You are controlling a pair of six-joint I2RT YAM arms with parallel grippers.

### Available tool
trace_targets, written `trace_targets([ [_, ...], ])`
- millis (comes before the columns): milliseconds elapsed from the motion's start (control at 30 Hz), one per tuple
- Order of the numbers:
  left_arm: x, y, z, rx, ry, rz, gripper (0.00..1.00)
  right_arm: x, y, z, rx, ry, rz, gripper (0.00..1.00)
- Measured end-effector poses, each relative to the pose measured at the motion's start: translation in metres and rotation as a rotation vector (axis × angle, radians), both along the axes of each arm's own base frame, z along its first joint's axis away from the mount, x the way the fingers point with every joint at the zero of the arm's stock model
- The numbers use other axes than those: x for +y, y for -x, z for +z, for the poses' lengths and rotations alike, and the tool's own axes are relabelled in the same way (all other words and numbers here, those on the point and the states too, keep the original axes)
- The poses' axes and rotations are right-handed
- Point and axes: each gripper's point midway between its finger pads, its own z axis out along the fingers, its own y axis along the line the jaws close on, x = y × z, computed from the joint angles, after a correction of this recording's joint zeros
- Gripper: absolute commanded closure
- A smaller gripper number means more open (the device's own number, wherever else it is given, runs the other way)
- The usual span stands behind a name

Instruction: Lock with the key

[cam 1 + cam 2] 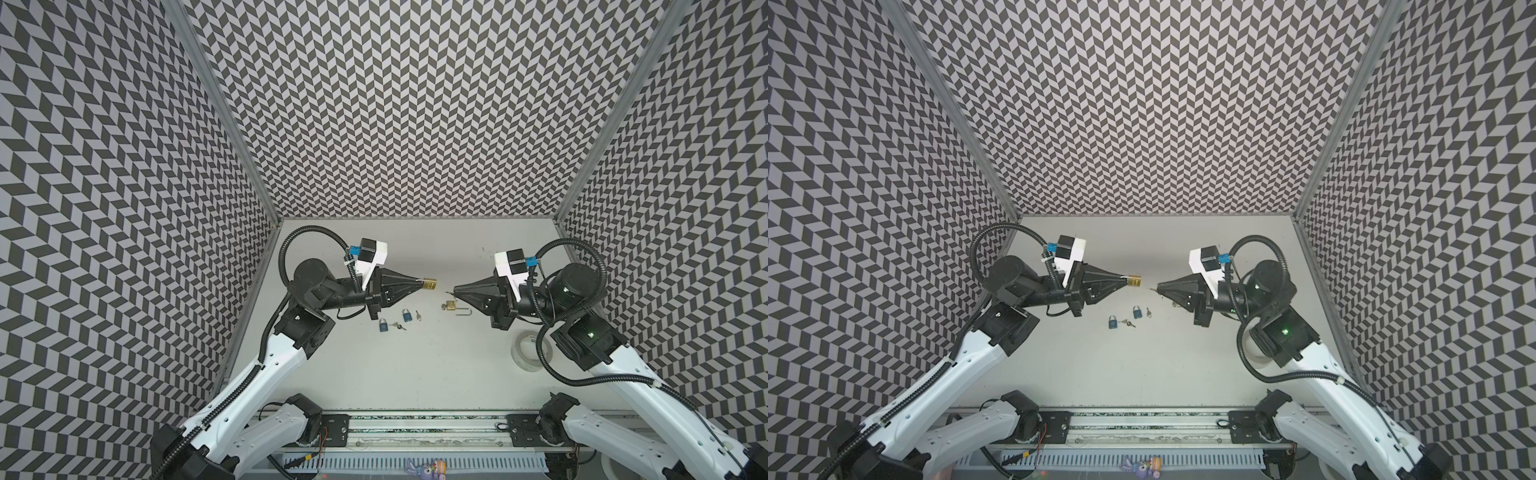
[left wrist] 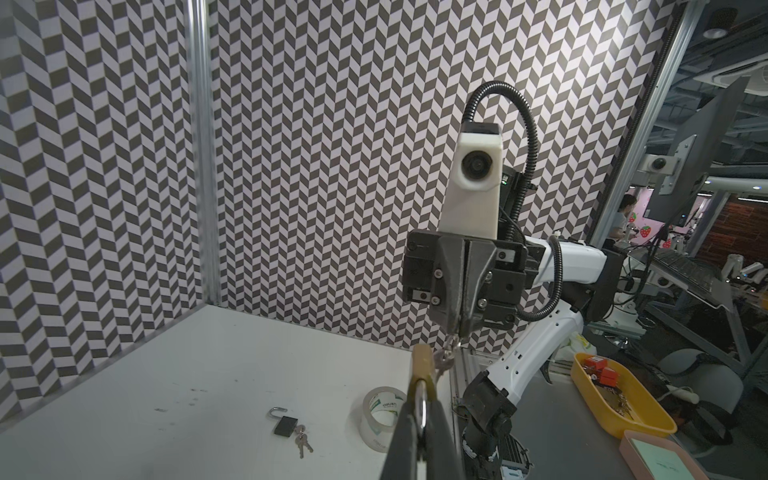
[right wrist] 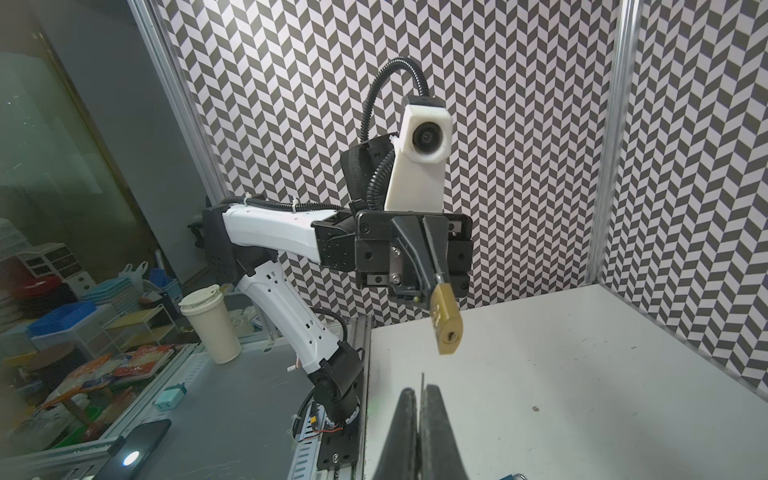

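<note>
The left fingers (image 1: 405, 284) are shut on the loop of the gold padlock (image 1: 429, 284), holding it up over the desk (image 1: 415, 374). The right fingers (image 1: 469, 291) are shut on the key (image 3: 423, 379), just right of the padlock, not touching. It looks like lining-up time: next the key must slide straight into the keyhole (image 3: 451, 335).

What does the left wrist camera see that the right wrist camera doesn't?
Only the left wrist view shows the open padlock lying on the table with spare keys beside it, the tape roll and the yellow tray. Only the right wrist view shows the keyhole in the brass padlock and the paper cup. Both show the brass padlock held in the shut left gripper, the key pinched in the shut right gripper, and the white table.
</note>
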Motion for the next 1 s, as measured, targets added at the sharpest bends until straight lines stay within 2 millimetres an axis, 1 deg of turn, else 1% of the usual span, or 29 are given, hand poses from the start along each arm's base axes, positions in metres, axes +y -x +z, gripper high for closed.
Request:
trace_targets([
  [100, 0.002, -0.004, -0.002, -0.002, -0.013, 0.019, 1.0, -0.003, -0.007, 0.001, -0.003, -0.001, -0.056, 1.0],
  [200, 0.001, -0.016, -0.009, 0.023, -0.055, 0.068, 1.0, -0.007, -0.025, -0.006, 0.015, 0.014, -0.163, 1.0],
  [267, -0.002, -0.03, -0.014, 0.049, -0.098, 0.111, 1.0, -0.01, -0.039, -0.016, 0.036, 0.026, -0.237, 1.0],
  [333, -0.006, -0.047, -0.024, 0.081, -0.151, 0.151, 1.0, -0.013, -0.053, -0.035, 0.076, 0.047, -0.31, 1.0],
  [400, -0.011, -0.063, -0.043, 0.124, -0.217, 0.184, 1.0, -0.018, -0.067, -0.063, 0.135, 0.076, -0.388, 1.0],
  [467, -0.016, -0.078, -0.07, 0.18, -0.303, 0.221, 1.0, -0.025, -0.08, -0.094, 0.205, 0.111, -0.469, 1.0],
  [533, -0.02, -0.088, -0.099, 0.231, -0.391, 0.245, 1.0, -0.031, -0.089, -0.12, 0.269, 0.139, -0.534, 1.0],
  [667, -0.026, -0.102, -0.154, 0.306, -0.576, 0.269, 1.0, -0.041, -0.102, -0.161, 0.378, 0.171, -0.605, 1.0],
  [767, -0.035, -0.104, -0.187, 0.327, -0.706, 0.252, 1.0, -0.052, -0.112, -0.183, 0.462, 0.168, -0.634, 1.0],
  [867, -0.043, -0.105, -0.215, 0.339, -0.807, 0.217, 1.0, -0.074, -0.124, -0.197, 0.527, 0.133, -0.687, 1.0],
  [967, -0.049, -0.108, -0.239, 0.354, -0.886, 0.187, 1.0, -0.098, -0.135, -0.204, 0.573, 0.078, -0.755, 1.0],
  [1000, -0.05, -0.11, -0.244, 0.356, -0.903, 0.179, 1.0, -0.104, -0.136, -0.205, 0.585, 0.058, -0.768, 1.0],
])
